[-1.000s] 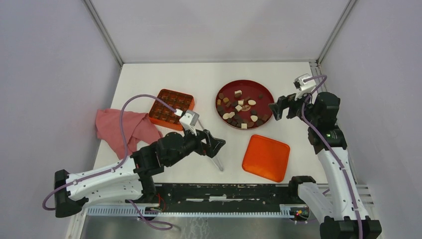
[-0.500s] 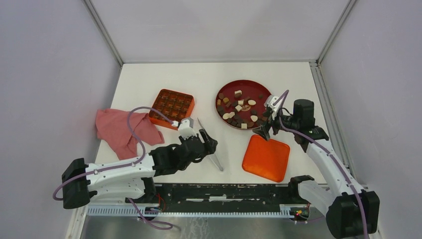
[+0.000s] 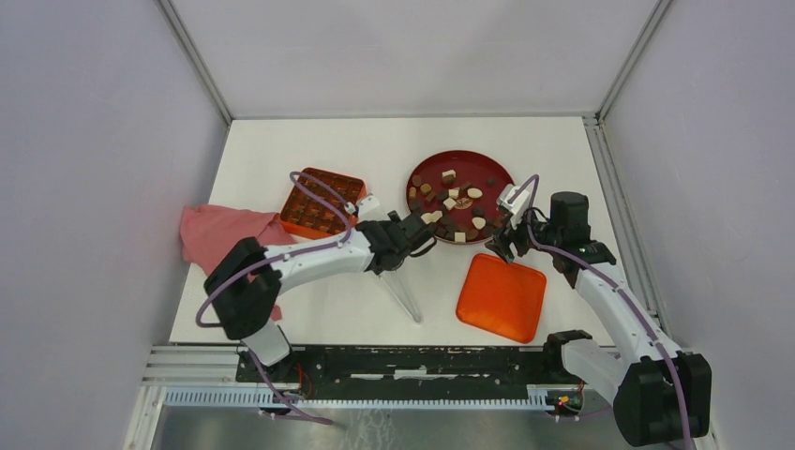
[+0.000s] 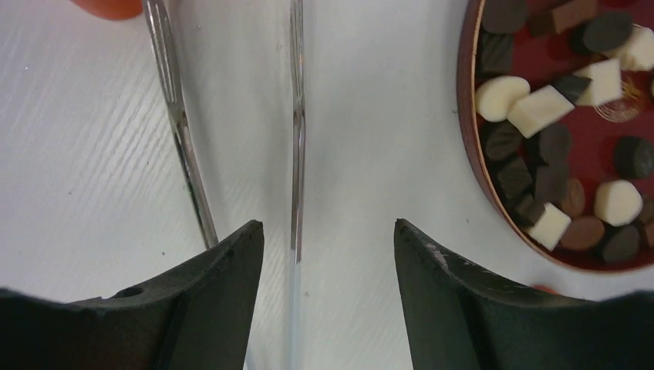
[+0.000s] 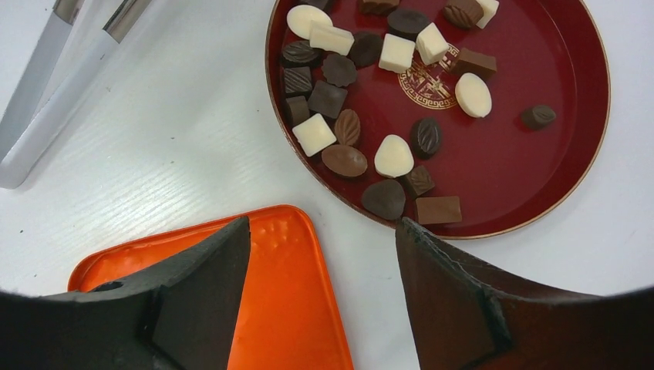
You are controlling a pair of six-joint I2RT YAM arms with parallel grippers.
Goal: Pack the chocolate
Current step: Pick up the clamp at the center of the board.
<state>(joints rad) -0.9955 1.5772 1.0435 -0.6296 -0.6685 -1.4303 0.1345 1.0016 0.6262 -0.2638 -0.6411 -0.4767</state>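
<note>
**Chocolate lies loose on the plate**

You're looking at many small pieces of chocolate (image 5: 347, 127), dark brown, mid brown and cream-white, lying flat in a single layer on the dark-red plate (image 5: 517, 177). The shapes are mixed: squares, rectangles, smooth ovals and ridged, leaf-like ovals. In your right wrist view most crowd together on the plate's left half, some touching; one dark oval (image 5: 537, 116) lies alone toward the right. A mid-brown rectangle (image 5: 438, 210) sits just inside the rim. From above, the main cluster hugs the plate's near-left edge, with a few pieces scattered farther back.
</note>
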